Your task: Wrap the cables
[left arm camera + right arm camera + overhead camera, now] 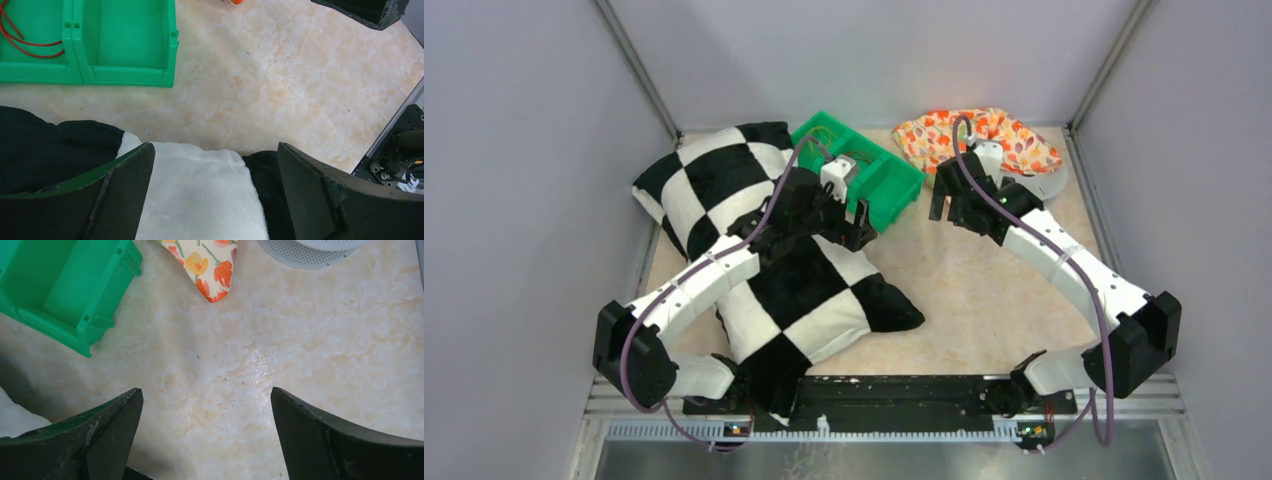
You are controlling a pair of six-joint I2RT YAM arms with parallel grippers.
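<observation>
Beyond left pincer point(215, 148), cables point(40, 44) in green bin point(125, 76)

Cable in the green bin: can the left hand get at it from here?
Probably yes. The left hand is open above the pillow, and the cable lies uncovered in the open-topped bin just ahead, nothing between.

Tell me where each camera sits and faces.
Top: above and behind, looking down at the table; both arms show.
Left wrist: looks down past the open left gripper at pillow, green bin, cable.
Right wrist: looks down past the open right gripper at table.
Shared: all show the green bin.
</observation>
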